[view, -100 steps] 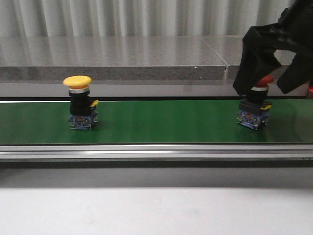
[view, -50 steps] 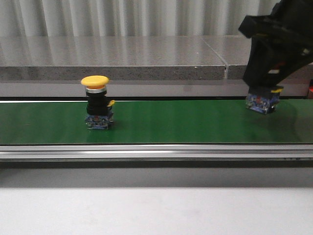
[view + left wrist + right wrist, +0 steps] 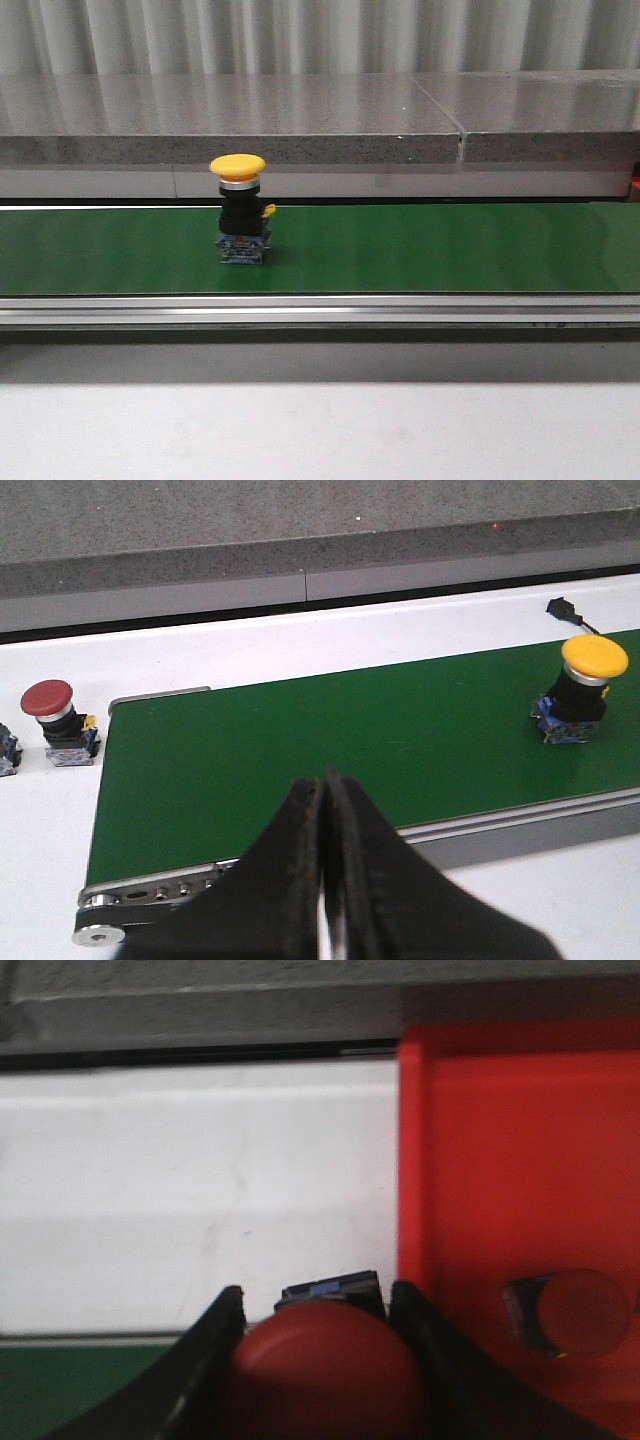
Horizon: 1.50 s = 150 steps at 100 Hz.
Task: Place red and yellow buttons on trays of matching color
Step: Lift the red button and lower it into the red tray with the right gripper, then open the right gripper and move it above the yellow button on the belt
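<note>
Gripping a red button [image 3: 325, 1375], the right gripper [image 3: 318, 1360] hangs beside the red tray [image 3: 520, 1160]; left gripper [image 3: 325, 880] closed, empty.

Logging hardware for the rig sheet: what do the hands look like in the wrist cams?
Left hand: two matte black fingers that taper toward the tips, with worn, scuffed inner edges. Right hand: the same black finish, two fingers with narrowing, rounded tips visible. No cables, labels or markings show on either hand.
</note>
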Tool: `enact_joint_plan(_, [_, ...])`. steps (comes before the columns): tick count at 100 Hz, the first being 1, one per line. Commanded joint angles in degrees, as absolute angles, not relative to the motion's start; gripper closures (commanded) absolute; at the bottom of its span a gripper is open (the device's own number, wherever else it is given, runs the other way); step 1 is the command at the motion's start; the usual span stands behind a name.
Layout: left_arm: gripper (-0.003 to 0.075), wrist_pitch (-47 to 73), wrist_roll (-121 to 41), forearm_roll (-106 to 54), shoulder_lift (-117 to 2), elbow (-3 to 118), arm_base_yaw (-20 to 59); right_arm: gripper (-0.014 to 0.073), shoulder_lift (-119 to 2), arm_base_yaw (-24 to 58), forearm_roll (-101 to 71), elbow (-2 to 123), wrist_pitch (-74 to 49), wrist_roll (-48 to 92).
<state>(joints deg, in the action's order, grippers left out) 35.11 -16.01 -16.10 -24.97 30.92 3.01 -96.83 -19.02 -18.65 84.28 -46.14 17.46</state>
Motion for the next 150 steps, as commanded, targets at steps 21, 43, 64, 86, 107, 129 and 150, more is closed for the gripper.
enact_joint_plan(21, [0.074,30.86,-15.94,-17.38,-25.27,32.53,3.55,0.0489,-104.37,-23.28,-19.63,91.49,-37.25,18.19])
enact_joint_plan(43, [0.074,30.86,-15.94,-17.38,-25.27,32.53,3.55,0.0489,-110.32,-23.84,-19.63,94.7,-35.42,18.19])
enact_joint_plan(64, [0.074,30.86,-15.94,-17.38,-25.27,32.53,3.55,0.0489,-114.82,-23.84,-19.63,96.78,-35.12,18.19])
enact_joint_plan(86, [0.074,30.86,-15.94,-17.38,-25.27,32.53,3.55,0.0487,-117.18,-23.84,-19.63,96.78,-33.21,18.19])
enact_joint_plan(107, [0.074,30.86,-15.94,-17.38,-25.27,32.53,3.55,0.0398,-118.92,-23.84,-19.63,96.78,-33.22,18.19])
enact_joint_plan(129, [0.074,30.86,-15.94,-17.38,-25.27,32.53,3.55,0.0164,-118.76,-23.84,-19.63,96.78,-32.97,18.19])
enact_joint_plan(150, [0.074,30.86,-15.94,-17.38,-25.27,32.53,3.55,-0.0044,-116.5,-23.84,-19.63,96.78,-33.0,18.19])
